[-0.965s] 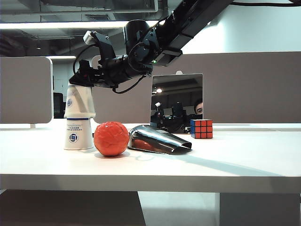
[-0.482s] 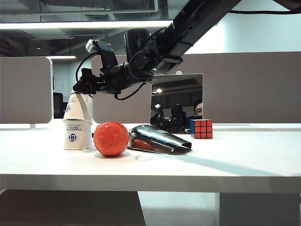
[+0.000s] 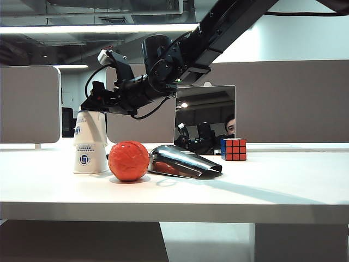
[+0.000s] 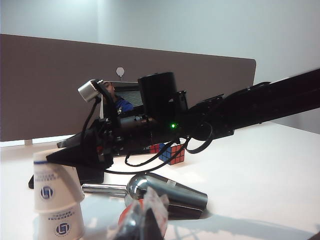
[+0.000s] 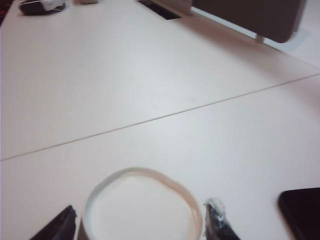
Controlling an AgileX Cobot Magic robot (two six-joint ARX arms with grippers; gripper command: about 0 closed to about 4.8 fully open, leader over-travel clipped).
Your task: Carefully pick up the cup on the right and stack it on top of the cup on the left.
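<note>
White counter (image 3: 262, 191) stretches before grey partitions and a mirror (image 3: 205, 114). At its left end the upper cup (image 3: 89, 126), upside down, sits on the lower cup (image 3: 90, 159), with the right gripper (image 3: 91, 106) part open around it, fingers (image 5: 216, 219) on both sides. Beside them lie an orange ball (image 3: 128, 160), a metal scoop (image 3: 182, 162) and a puzzle cube (image 3: 233, 149). The left gripper (image 4: 142, 222) is shut.

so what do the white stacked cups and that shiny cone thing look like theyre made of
White printed cups, one between the fingers of the part-open right gripper: likely paper, matte, blue logo. Silver cone-shaped object lying on the table: apparently polished metal, mirror-like, reflecting the orange ball.
</note>
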